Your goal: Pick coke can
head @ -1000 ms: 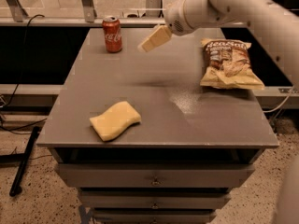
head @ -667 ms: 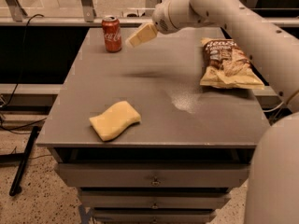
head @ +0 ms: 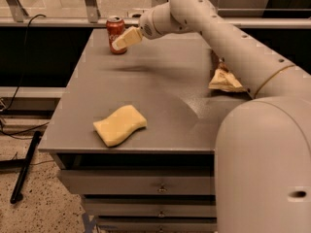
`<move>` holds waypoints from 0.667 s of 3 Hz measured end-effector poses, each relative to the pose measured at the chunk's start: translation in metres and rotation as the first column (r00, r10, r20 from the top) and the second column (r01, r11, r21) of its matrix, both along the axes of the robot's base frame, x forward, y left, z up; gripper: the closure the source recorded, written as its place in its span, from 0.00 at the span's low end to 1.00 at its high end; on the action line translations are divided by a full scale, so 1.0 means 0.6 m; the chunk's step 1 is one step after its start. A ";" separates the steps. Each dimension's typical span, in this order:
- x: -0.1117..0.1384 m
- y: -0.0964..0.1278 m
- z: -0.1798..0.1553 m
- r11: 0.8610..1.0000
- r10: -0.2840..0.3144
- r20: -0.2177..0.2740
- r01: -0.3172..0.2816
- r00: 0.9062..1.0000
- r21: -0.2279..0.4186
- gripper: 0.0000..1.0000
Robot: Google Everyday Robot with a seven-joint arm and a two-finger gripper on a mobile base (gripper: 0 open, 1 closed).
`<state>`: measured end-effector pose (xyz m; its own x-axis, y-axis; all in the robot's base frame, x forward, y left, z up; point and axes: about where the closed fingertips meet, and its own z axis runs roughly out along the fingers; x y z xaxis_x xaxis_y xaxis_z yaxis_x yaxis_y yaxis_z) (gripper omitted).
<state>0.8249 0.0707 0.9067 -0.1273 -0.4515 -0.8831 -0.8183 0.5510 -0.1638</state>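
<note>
The coke can (head: 115, 33), red with a silver top, stands upright at the far left corner of the grey table (head: 155, 106). My gripper (head: 121, 41) reaches in from the right on the long white arm and hangs just in front of and slightly right of the can, its cream fingers (head: 127, 37) overlapping the can's lower right side. The gripper holds nothing that I can see.
A yellow sponge (head: 120, 124) lies near the table's front left edge. A chip bag (head: 224, 79) lies at the right, partly hidden behind my arm. Drawers (head: 160, 188) sit under the tabletop. A black cable and stand are on the floor at left.
The arm has swung left across the table's back, bringing the gripper from mid-table right up to the can. The arm now covers most of the chip bag.
</note>
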 end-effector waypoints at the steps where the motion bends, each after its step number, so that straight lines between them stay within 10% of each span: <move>1: 0.015 0.063 -0.012 0.998 0.057 -0.024 -0.056 0.998 0.039 0.00; 2: 0.019 0.098 -0.017 0.995 0.088 -0.033 -0.086 0.996 0.056 0.00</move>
<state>0.8365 0.1297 0.8966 -0.1209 -0.4139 -0.9023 -0.8684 0.4845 -0.1059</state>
